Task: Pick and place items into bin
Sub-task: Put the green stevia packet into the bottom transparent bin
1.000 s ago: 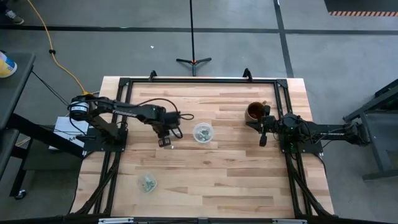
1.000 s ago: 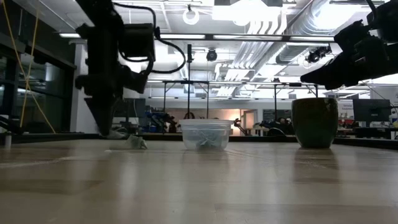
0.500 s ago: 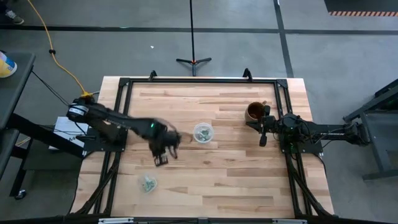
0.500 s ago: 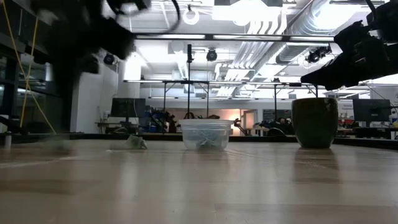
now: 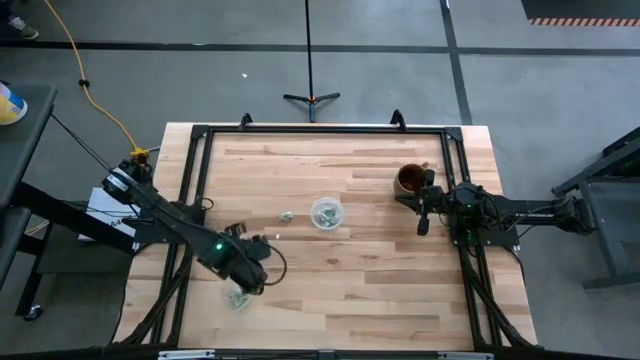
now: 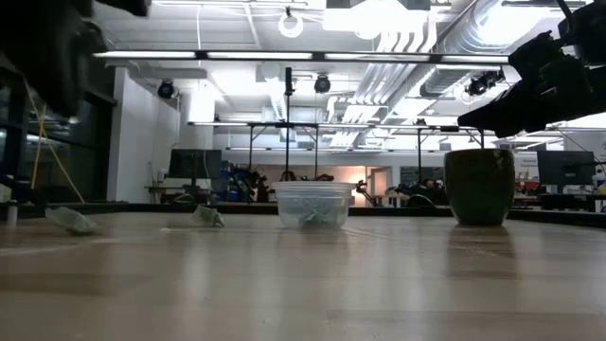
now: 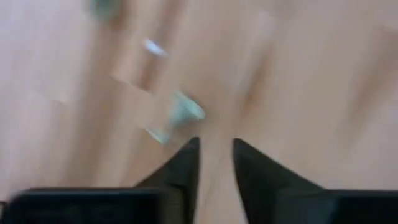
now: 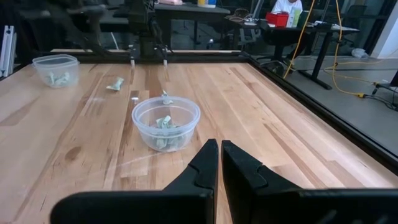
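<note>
Two clear cups hold tiny pale green-grey pieces: one at mid-table (image 5: 326,212) (image 6: 312,204) (image 8: 166,122), one near the left near corner (image 5: 238,296) (image 8: 56,68). Loose pieces lie flat on the wood, one left of the middle cup (image 5: 287,215) (image 6: 208,218) and another farther left (image 5: 264,237) (image 6: 71,221). My left gripper (image 5: 252,284) (image 7: 216,144) hangs above the table beside the near cup, narrowly open with nothing between its fingers. A piece (image 7: 180,115) lies just ahead of it. My right gripper (image 5: 421,212) (image 8: 219,146) waits shut beside the brown mug (image 5: 410,178).
The brown mug (image 6: 480,186) stands upright on the right of the table. A black frame (image 5: 320,130) runs along the table's far edge and both sides. Bare wood lies between the cups and the near edge.
My left gripper has risen from the table just left of the middle cup and swung fast toward the near left, ending beside the near cup. A loose piece shows on the wood about where it stood. The right arm has kept still.
</note>
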You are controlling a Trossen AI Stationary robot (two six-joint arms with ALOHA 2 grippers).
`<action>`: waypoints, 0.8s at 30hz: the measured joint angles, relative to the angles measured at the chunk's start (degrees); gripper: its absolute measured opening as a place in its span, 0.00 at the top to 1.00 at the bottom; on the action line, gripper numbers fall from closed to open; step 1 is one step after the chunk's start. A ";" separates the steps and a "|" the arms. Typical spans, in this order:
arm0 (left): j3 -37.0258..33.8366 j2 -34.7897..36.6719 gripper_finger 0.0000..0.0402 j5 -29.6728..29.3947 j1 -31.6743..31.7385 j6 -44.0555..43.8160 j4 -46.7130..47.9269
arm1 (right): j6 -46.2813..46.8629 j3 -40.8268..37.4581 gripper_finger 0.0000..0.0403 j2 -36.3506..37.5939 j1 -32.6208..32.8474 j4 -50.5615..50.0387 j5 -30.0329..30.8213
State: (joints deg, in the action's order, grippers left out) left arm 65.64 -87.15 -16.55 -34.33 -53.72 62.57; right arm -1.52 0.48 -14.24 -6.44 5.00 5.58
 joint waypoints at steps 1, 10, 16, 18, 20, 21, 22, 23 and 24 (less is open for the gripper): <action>-0.83 0.00 0.62 -1.82 0.65 -0.31 -0.16 | 0.00 0.00 0.97 0.00 -0.01 0.10 0.00; -14.76 -0.04 0.27 13.60 14.24 7.81 -8.40 | 1.51 -0.01 0.97 0.01 -0.02 0.31 0.00; -20.64 -0.02 0.23 14.53 16.81 16.41 -20.73 | 1.52 0.01 0.97 0.02 -0.01 0.20 0.00; -21.88 -0.02 0.25 14.22 16.81 17.49 -23.04 | 1.51 0.00 0.97 0.02 -0.02 0.18 0.00; -22.83 0.00 0.28 13.94 16.71 17.73 -23.22 | 1.52 -0.01 0.97 0.01 -0.01 0.10 0.00; -23.17 0.06 0.30 13.88 16.70 17.71 -23.47 | 1.51 -0.01 0.97 0.00 -0.02 0.10 0.00; -23.38 0.12 0.33 13.87 16.70 17.67 -23.59 | 1.51 0.01 0.97 0.02 0.00 0.12 0.00; -23.56 0.17 0.35 13.90 16.70 17.66 -23.61 | 1.51 0.00 0.97 0.02 -0.02 0.10 0.00; -23.60 0.17 0.38 13.92 16.70 17.73 -23.59 | 1.51 0.00 0.97 0.02 -0.01 0.10 0.00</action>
State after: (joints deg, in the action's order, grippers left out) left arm 42.04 -86.98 -2.63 -17.63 -35.99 38.98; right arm -0.01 0.47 -14.22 -6.44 5.10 5.58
